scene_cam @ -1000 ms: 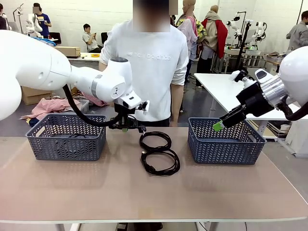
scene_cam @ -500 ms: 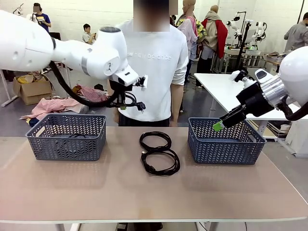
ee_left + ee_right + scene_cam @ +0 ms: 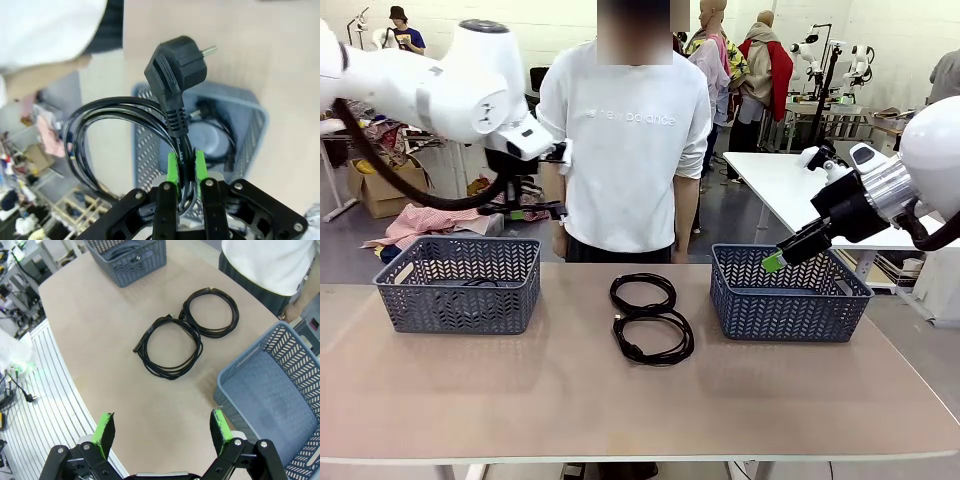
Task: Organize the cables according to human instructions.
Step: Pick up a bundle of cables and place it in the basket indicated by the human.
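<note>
Now, cable hangs over left basket
Left gripper clamps the coil by few strands; loose loops may slip out or snag the rim. Right gripper gapes, empty.

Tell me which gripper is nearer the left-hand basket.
Left. The left gripper, shut on a cable, hangs above the left-hand basket; the right gripper is open by the other basket.

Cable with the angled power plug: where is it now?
The plug cable is clamped in the left gripper, in the air over the left basket, per the left wrist view.
</note>
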Robot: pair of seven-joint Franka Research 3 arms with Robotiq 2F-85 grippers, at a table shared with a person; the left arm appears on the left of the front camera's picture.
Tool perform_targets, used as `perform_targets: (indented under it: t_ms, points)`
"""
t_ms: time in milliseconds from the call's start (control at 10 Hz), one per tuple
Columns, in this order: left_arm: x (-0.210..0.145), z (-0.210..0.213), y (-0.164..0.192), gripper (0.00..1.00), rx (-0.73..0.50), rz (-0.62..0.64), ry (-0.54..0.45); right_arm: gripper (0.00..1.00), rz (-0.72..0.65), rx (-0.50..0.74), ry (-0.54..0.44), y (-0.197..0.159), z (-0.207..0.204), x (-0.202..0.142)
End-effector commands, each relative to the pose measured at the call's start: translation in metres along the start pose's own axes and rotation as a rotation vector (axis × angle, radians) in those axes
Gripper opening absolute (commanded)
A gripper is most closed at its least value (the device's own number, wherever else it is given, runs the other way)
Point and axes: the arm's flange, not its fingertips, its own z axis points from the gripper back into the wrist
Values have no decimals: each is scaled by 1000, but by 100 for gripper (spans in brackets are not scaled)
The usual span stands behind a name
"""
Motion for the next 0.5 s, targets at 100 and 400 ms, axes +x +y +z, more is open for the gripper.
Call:
perform_targets:
  t_ms: [100, 400]
  points:
    - [-43, -11, -21, 0, -1, 144, 5, 100, 15, 21, -27, -3, -2, -1]
    - [-78, -39, -30, 0, -17, 251, 13, 100, 15, 21, -27, -3, -2, -1]
